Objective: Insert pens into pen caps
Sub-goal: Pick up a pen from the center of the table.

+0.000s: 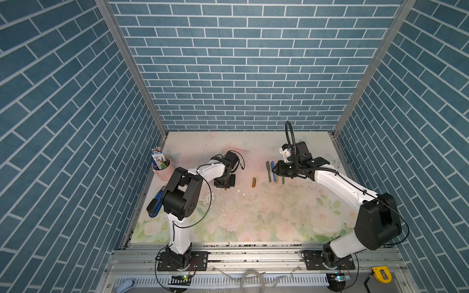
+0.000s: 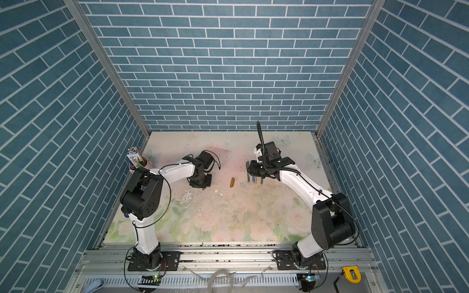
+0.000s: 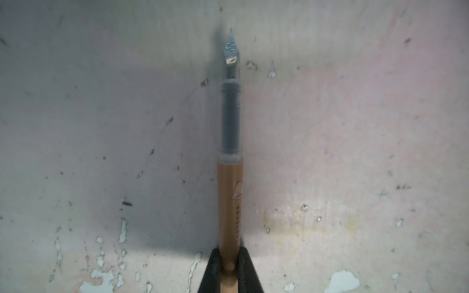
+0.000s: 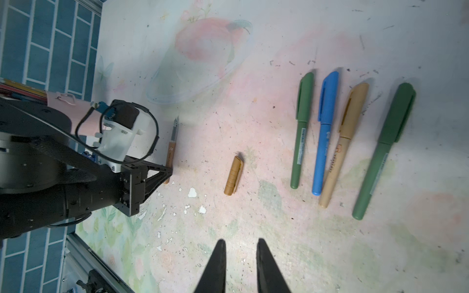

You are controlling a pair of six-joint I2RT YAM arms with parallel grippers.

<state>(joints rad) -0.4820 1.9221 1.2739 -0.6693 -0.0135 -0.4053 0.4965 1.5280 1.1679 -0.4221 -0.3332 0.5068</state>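
Note:
My left gripper (image 3: 229,250) is shut on the back end of an uncapped golden-brown pen (image 3: 229,203). The pen lies low over the table with its dark nib pointing away. The right wrist view shows this left gripper (image 4: 167,175) and the pen (image 4: 172,144) from the side. A loose golden-brown pen cap (image 4: 233,176) lies alone mid-table, seen in both top views (image 1: 254,182) (image 2: 232,182). Several capped pens lie in a row: green (image 4: 300,132), blue (image 4: 324,132), tan (image 4: 342,144), green (image 4: 383,152). My right gripper (image 4: 241,241) hovers above that row (image 1: 268,172), open and holding nothing.
A pink cup (image 1: 162,172) with pencils and a white-blue carton stands at the table's left edge. A blue-and-black stapler (image 1: 156,203) lies beside the left arm. White peeled patches (image 4: 192,192) mark the floral table cover. A yellow tape measure (image 1: 380,274) sits off the table, front right.

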